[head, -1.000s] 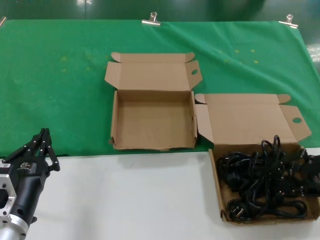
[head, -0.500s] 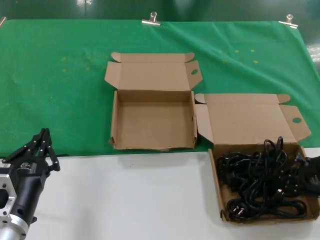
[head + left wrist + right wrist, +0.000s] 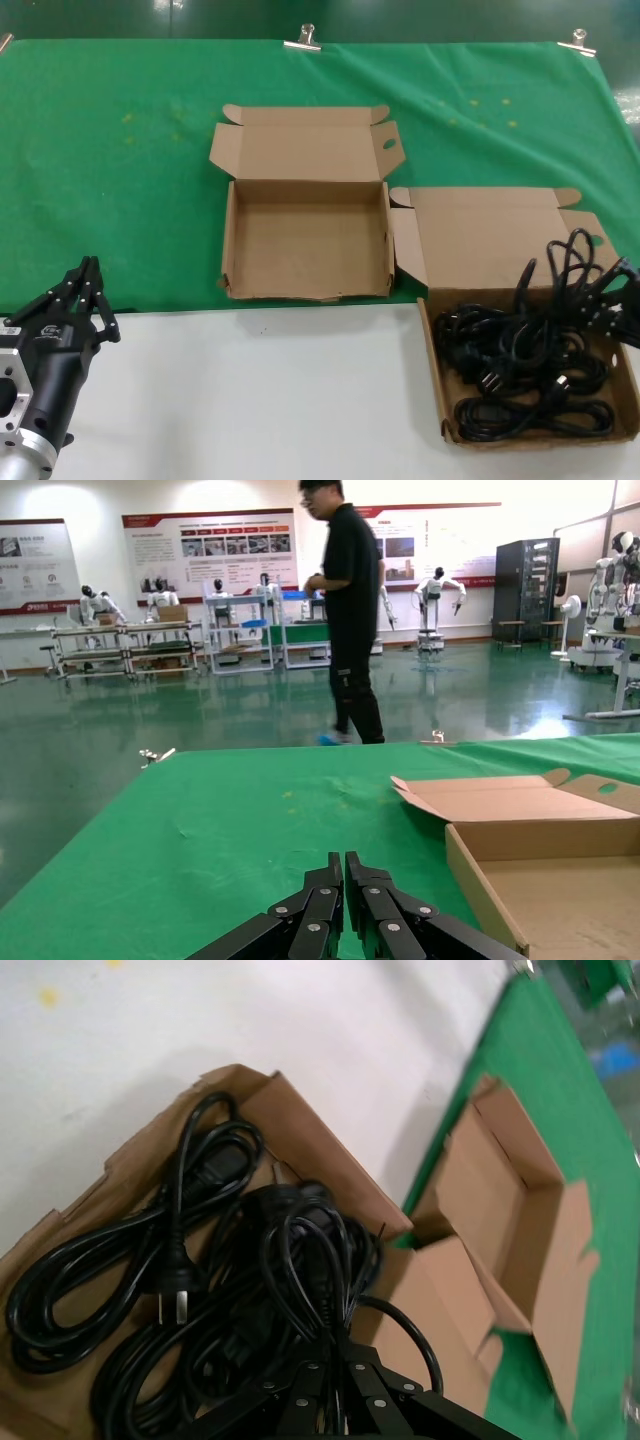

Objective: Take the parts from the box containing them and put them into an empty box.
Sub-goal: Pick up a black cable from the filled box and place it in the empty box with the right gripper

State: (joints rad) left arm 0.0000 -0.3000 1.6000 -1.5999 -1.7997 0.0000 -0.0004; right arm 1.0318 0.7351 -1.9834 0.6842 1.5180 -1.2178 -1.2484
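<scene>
The black left gripper (image 3: 90, 290) sat parked at the near left edge of the white bench (image 3: 260, 400), its fingers pressed together on nothing, their tips reaching onto the green cloth (image 3: 120, 180).

At the near right, the wider shallow brown cardboard box (image 3: 432, 370) lay on the white surface with its hinged lid (image 3: 490, 240) folded back onto the cloth. The looped black rubber power cords (image 3: 520, 370) filled it in a tangle; a moulded plug (image 3: 180, 1300) showed on the bundle along one wall.

At that box's right side, the black right gripper (image 3: 335, 1365) was clamped on one black cord loop (image 3: 570, 265), whose coils rose above the rest of the pile in front of the lid.

Farther back and towards the middle, the squarer brown cardboard box (image 3: 232, 240) sat open on the cloth, just beside the wider box's lid, with a frayed front edge and an oval hole in its lid flap (image 3: 388, 143).

Three metal clips (image 3: 302, 40) held the cloth's far edge.
</scene>
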